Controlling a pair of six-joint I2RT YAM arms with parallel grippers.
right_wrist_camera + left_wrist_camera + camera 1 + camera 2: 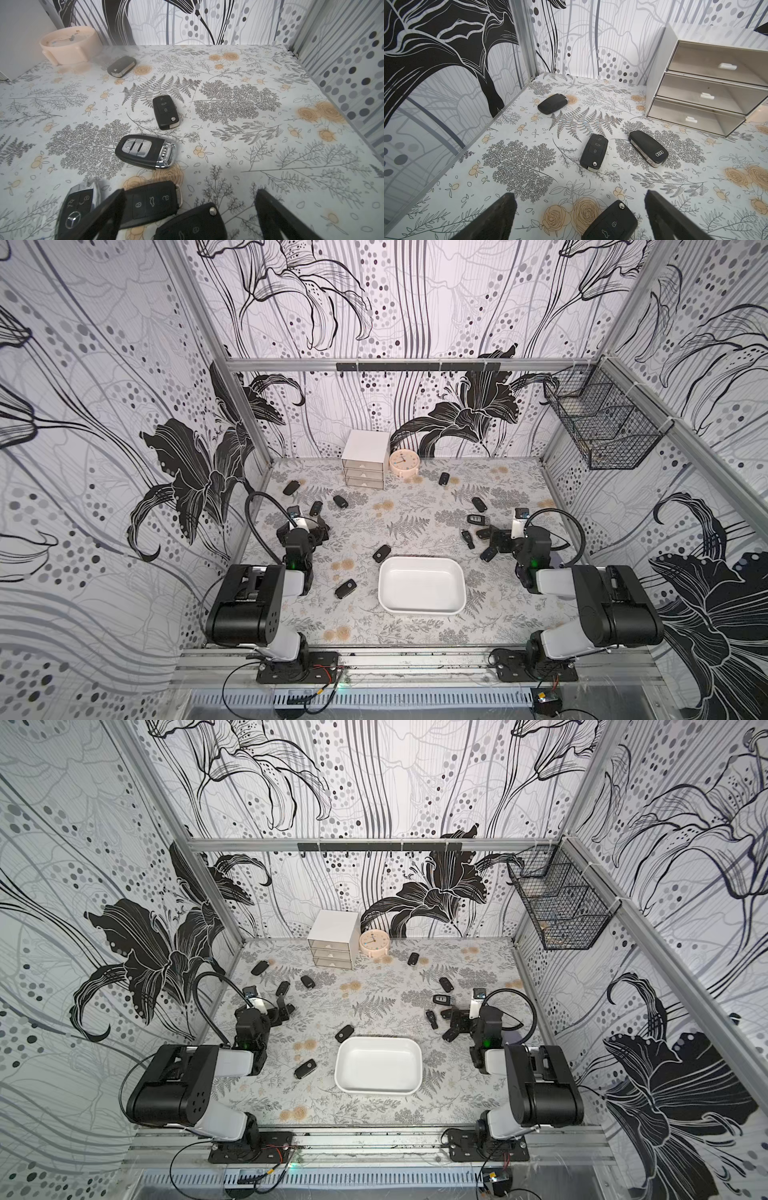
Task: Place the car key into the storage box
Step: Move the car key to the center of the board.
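We log: shallow white plastic storage box [420, 587], near-centre bench [419, 499]; black plastic car key [381, 553] beside its far-left corner; left tool [580, 194], right tool [190, 192] wide above further keys [145, 152]; white drawer cabinet [365, 460] far.

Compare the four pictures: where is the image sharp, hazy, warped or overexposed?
In both top views the wide lens splays the walls outward, light is even with faint shadows, and the tray is almost blown white. In the left wrist view the Audi key is sharp. In the right wrist view the clock looks hazy.
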